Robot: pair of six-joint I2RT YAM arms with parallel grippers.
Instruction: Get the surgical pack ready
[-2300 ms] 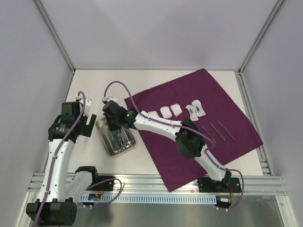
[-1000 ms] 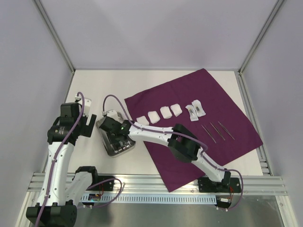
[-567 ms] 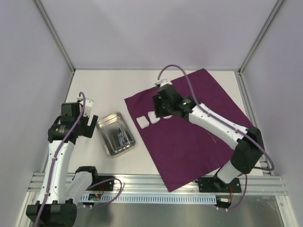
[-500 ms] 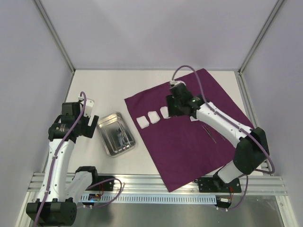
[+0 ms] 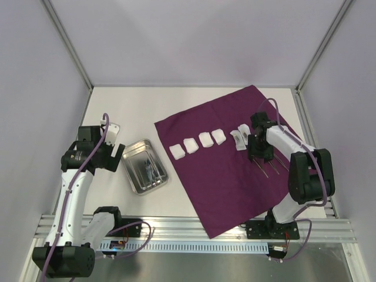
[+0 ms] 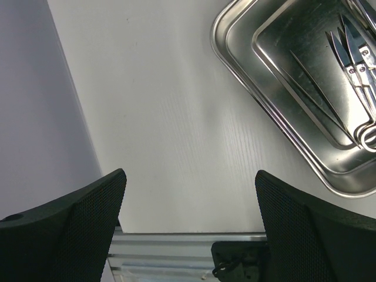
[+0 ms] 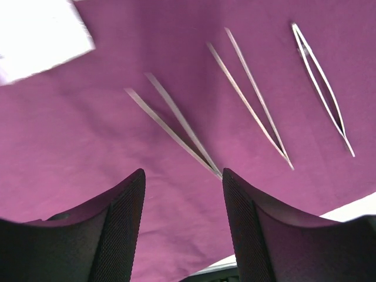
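Purple cloth point(image 5: 229, 176) spread flat on right half of tabletop point(image 5: 126, 111), bearing row of white gauze pads point(image 5: 205, 139) and three tweezers point(image 7: 249, 97). Steel tray point(image 5: 136, 155) holding instruments just left of cloth. Right fingers point(image 7: 117, 217) wide, empty, above tweezers. Left fingers point(image 6: 88, 217) wide, empty, beside tray

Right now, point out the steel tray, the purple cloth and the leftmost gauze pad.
steel tray point(image 5: 136, 157), overhead view, bare floor
purple cloth point(image 5: 235, 188), overhead view, bare near part
leftmost gauze pad point(image 5: 177, 151), overhead view, its middle
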